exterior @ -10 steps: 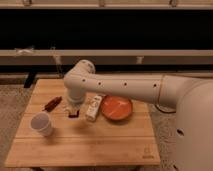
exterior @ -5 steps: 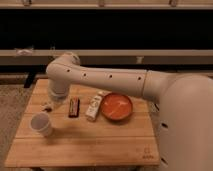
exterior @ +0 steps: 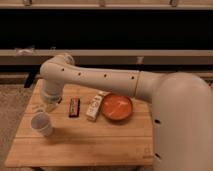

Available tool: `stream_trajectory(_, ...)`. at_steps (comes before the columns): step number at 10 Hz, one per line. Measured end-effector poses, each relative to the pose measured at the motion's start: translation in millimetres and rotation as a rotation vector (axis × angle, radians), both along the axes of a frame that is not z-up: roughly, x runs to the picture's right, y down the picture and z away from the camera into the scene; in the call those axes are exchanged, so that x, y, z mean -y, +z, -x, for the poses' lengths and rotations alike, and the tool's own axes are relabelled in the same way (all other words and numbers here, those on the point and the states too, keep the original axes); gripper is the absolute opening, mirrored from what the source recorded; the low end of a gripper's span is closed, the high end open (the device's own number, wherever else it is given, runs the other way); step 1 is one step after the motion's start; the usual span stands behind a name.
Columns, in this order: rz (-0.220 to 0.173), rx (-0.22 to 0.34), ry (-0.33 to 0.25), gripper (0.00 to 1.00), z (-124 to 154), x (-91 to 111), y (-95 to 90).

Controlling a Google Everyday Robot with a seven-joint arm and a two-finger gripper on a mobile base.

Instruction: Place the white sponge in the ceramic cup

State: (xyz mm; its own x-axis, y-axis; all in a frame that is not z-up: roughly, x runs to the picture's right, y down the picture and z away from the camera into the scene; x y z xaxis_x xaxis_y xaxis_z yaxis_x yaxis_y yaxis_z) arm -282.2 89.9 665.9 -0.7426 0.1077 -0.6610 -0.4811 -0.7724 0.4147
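The end effector (exterior: pixel 49 106) hung at the worktop's (exterior: pixel 90 145) far left, just beyond the ceramic cup (exterior: pixel 41 123), probably lining up a drop. Whether it gripped anything could not be told.

This looks like a robot test room or lab: a small wooden table (exterior: pixel 100 145) stands on speckled carpet (exterior: pixel 12 115), with long pale ledges (exterior: pixel 150 54) on a dark wall at twelve o'clock. The gripper (exterior: pixel 49 106) hangs over the table's nine o'clock side.

No legible text, even on the carton (exterior: pixel 94 107).
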Motion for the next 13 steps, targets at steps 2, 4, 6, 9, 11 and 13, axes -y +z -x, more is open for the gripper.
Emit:
stream_trajectory(2,0.018,0.014,-0.008,0.00,7,-9,-2.2)
stream_trajectory(4,0.028,0.032,-0.020,0.00,20,-17,-8.3)
stream_trajectory(6,0.040,0.047,-0.034,0.00,31,-26,-14.5)
stream_trajectory(9,0.061,0.065,-0.050,0.00,43,-36,-20.3)
stream_trajectory(11,0.085,0.082,-0.067,0.05,52,-44,-21.7)
stream_trajectory(13,0.111,0.096,-0.073,0.22,57,-50,-19.2)
